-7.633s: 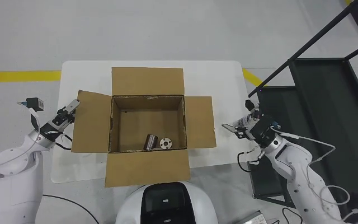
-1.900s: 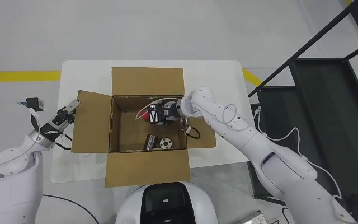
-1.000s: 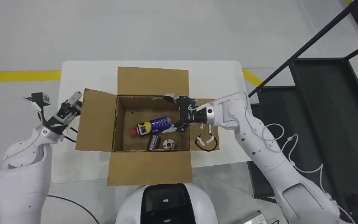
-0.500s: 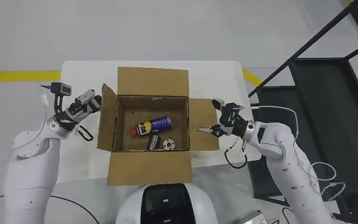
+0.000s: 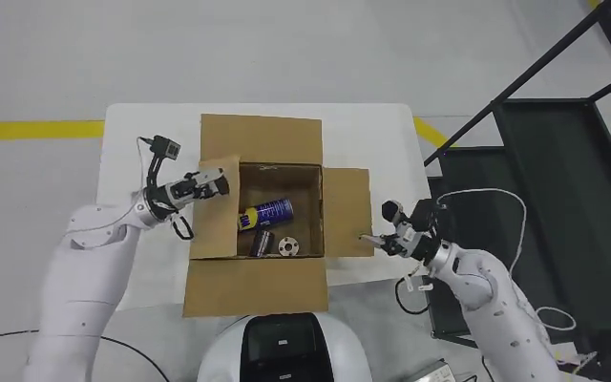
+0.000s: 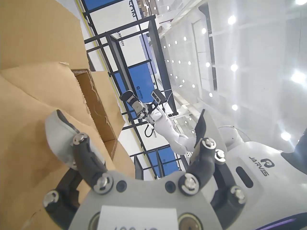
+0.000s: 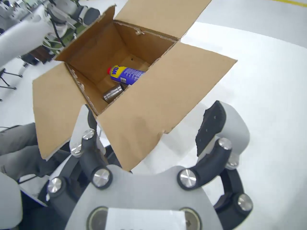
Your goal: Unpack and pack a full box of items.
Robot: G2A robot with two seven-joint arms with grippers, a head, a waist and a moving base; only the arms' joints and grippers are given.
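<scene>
The cardboard box (image 5: 258, 138) stands open on the white table. Inside lie a blue and yellow spray can (image 5: 267, 213) (image 7: 126, 72), a metal cylinder (image 5: 260, 243) (image 7: 112, 93) and a small round flange (image 5: 287, 246). My left gripper (image 5: 221, 183) (image 6: 132, 130) is open, and one finger (image 6: 60, 130) rests against the box's left flap (image 5: 215, 224), which stands raised and leans over the opening. My right gripper (image 5: 374, 239) (image 7: 148, 125) is open at the outer edge of the right flap (image 5: 346, 210), with the flap's corner between its fingers.
The white table (image 5: 372, 134) has bare surface behind and to both sides of the box. A black metal stair frame (image 5: 535, 143) stands just off the table's right side. A yellow floor line (image 5: 48, 129) runs at the left.
My left gripper has moved right and pushed the left flap up over the opening. My right gripper has drawn back to the right flap's outer edge. The spray can lies still.
</scene>
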